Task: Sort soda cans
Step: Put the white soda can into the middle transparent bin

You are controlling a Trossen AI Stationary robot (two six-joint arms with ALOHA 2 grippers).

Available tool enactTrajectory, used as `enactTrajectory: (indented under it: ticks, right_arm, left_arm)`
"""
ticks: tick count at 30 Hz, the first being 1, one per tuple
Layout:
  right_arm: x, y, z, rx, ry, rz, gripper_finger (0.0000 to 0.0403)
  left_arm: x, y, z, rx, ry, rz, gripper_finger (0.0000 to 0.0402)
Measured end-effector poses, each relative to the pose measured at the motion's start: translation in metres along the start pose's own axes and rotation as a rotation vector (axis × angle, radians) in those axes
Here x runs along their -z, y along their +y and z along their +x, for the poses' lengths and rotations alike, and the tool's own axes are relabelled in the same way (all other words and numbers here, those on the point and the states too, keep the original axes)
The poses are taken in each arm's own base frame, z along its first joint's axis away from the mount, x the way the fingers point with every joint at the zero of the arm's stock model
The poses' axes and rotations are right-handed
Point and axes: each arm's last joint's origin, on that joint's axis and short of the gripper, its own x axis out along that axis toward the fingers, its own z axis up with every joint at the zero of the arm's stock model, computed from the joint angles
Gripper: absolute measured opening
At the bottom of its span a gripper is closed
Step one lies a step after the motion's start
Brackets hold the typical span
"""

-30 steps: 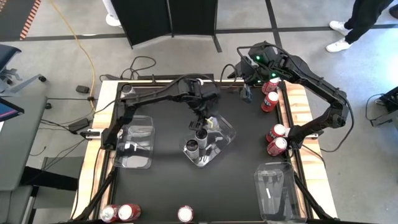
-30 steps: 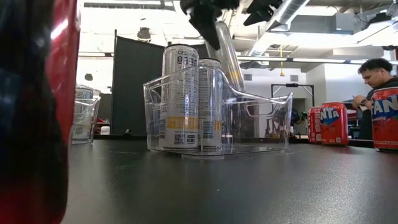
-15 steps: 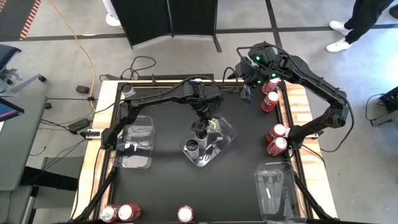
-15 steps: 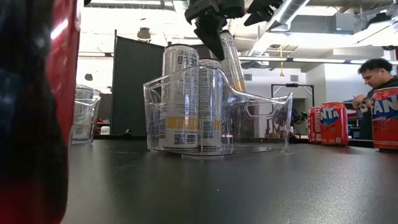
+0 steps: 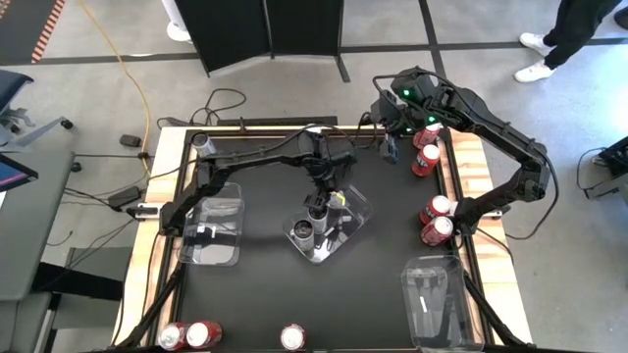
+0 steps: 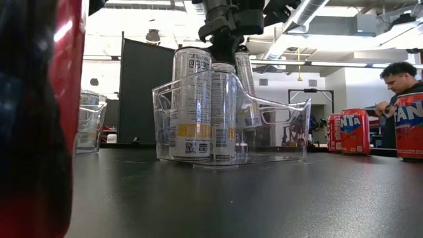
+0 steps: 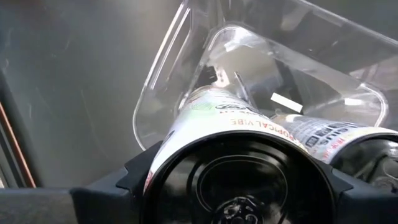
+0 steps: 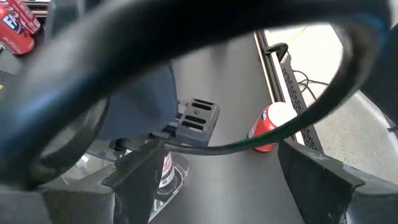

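High view frames the left gripper (image 5: 329, 186) over the clear tray (image 5: 353, 224) at mid-table, its fingers clamped on a silver-grey can (image 6: 243, 89) that it holds inside the tray's far part, just beside two more silver-grey cans (image 5: 311, 220) standing upright at the tray's near end. Low view shows what the overhead cannot: the held can hangs slightly tilted behind the standing pair, its base showing through the clear tray to their right, still above the tray floor. Left wrist view adds the dark can top (image 7: 239, 183) seated between the fingers (image 7: 146, 174) and the tray's clear wall (image 7: 165, 68) beyond it. By this reading, the step in hand is seating the can; doing it well calls for bringing it upright, lowering it clear of its neighbours and the rim, and letting go only once the base rests flat. The right gripper (image 5: 390, 150) waits at the table's far right, near two red cans (image 5: 426, 152); its fingers are apart. More red cans stand at the right edge (image 5: 437, 220) and along the near edge (image 5: 192, 335), well apart from the tray, with empty trays at near left (image 5: 212, 231) and near right (image 5: 430, 300), so most sorting looks undone.
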Motion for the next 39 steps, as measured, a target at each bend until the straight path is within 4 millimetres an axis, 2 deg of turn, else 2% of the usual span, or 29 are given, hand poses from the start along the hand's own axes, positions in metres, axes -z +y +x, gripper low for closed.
enactTrajectory:
  ticks: [10,27,35,39]
  right_arm:
    - [0.0,0.001,0.0,-0.004,0.006,-0.006,0.0331]
    - [0.0,0.001,0.0,-0.002,-0.002,-0.006,0.0331]
    - [-0.002,0.0,0.0,0.001,-0.013,0.0,0.0331]
    - [-0.002,0.002,0.0,-0.003,-0.011,0.001,0.0331]
  left_arm:
    - [0.0,0.001,0.016,0.019,0.035,0.011,0.025]
    - [-0.002,0.001,0.016,0.009,0.021,0.042,0.025]
    - [-0.001,0.002,0.047,0.028,0.083,0.043,0.025]
    - [-0.001,0.002,0.049,0.029,0.089,0.046,0.0249]
